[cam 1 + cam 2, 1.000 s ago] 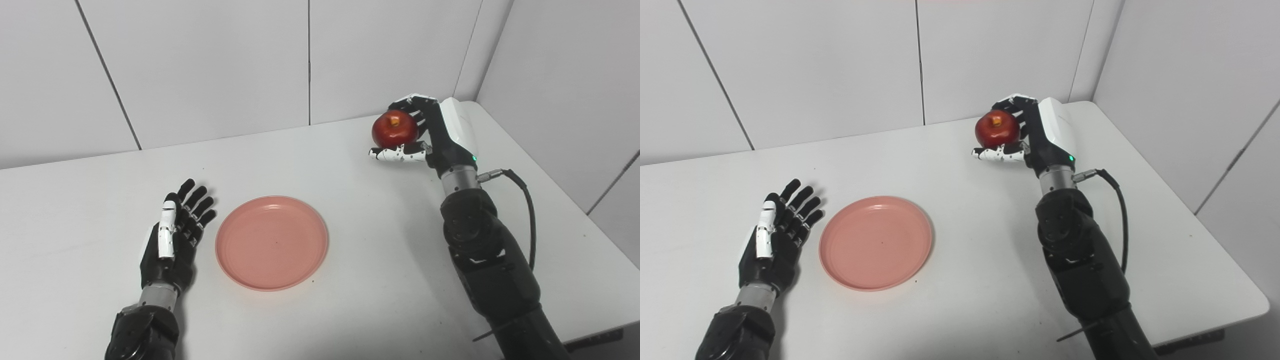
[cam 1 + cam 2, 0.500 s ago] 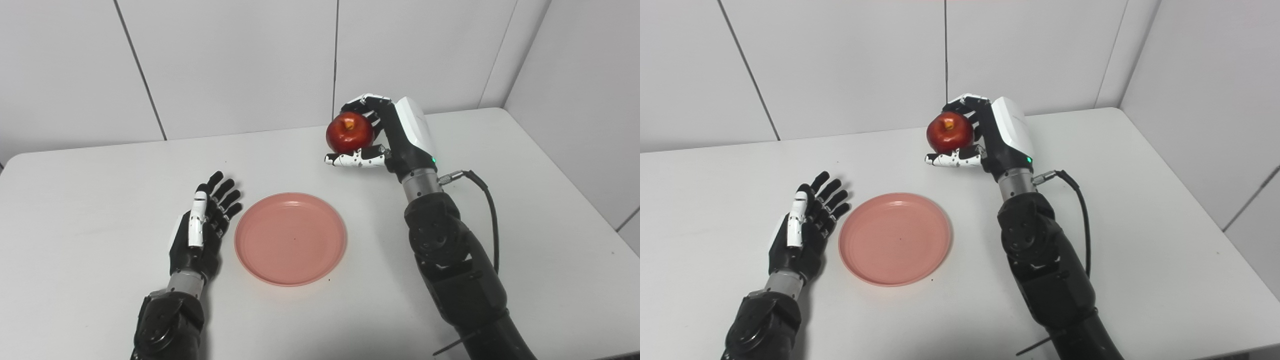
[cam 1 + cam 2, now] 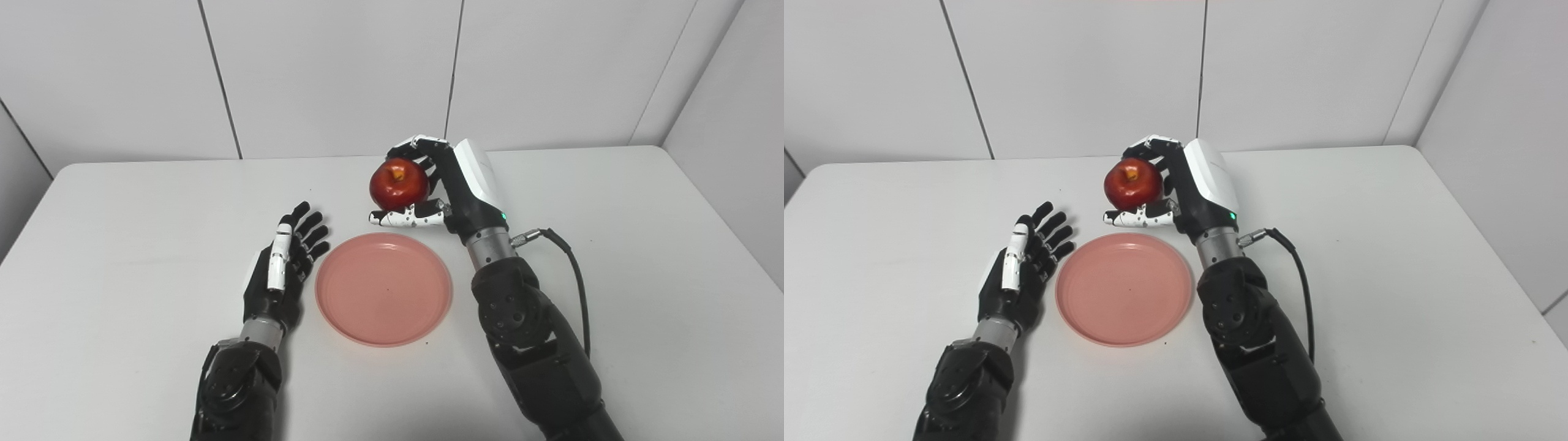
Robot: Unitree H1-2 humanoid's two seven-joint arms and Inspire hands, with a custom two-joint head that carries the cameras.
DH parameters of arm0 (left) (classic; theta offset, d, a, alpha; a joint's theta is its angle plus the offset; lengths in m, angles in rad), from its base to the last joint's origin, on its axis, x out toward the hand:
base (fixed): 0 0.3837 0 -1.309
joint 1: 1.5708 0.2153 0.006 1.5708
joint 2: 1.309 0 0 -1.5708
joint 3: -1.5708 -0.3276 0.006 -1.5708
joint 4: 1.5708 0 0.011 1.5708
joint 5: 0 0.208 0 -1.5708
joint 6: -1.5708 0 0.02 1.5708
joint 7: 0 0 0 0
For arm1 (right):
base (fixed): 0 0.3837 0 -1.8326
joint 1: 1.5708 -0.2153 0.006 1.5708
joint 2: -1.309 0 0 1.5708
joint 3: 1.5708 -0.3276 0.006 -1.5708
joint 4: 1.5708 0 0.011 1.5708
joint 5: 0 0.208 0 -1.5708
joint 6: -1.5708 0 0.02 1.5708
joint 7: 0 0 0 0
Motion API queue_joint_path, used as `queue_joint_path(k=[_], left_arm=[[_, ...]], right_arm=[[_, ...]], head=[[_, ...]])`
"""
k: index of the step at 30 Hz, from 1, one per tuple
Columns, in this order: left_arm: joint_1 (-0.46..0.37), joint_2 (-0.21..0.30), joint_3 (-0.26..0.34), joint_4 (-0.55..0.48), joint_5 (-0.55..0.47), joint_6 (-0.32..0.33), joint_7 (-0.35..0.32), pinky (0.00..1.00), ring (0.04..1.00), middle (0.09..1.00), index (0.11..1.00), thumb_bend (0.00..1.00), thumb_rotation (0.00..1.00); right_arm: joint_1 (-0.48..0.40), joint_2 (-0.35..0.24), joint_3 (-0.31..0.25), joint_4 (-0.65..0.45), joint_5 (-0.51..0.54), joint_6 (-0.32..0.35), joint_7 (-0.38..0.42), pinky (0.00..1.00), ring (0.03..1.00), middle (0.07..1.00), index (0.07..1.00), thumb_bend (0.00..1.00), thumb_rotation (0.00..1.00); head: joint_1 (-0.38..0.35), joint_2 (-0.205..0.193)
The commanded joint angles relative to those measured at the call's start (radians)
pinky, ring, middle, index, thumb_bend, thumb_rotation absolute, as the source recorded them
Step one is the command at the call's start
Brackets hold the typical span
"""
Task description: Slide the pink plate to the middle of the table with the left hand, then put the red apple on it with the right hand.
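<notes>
Gripping red apple (image 3: 399,183) in right hand (image 3: 450,187), ready above pink plate (image 3: 384,288) mid-desk; left hand (image 3: 283,272) splayed empty beside it.

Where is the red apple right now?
The red apple is held off the table in the right hand, near mid-picture in both views, just beyond the far rim of the pink plate.

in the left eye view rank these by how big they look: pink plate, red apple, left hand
1. pink plate, clearly the largest.
2. left hand, long and narrow, open beside the plate.
3. red apple, the smallest, though it sits farther from the camera, held in the right hand, so its look may understate it.
</notes>
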Motion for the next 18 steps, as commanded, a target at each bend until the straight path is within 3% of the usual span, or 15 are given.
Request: queue_joint_path(k=[1, 18], left_arm=[[0.003, -0.011, -0.003, 0.002, 0.008, 0.022, 0.011, 0.86, 0.877, 0.888, 0.88, 0.36, 1.0], [-0.008, -0.038, 0.012, 0.003, -0.002, 0.021, 0.034, 0.86, 0.873, 0.881, 0.861, 0.36, 1.0]], right_arm=[[-0.031, 0.014, 0.005, -0.018, -0.002, -0.063, -0.003, 0.32, 0.402, 0.459, 0.515, 0.53, 0.0], [0.047, 0.034, 0.048, 0.014, 0.018, -0.069, 0.042, 0.34, 0.418, 0.46, 0.513, 0.53, 0.0]], head=[[0.006, 0.0], [0.079, 0.021]])
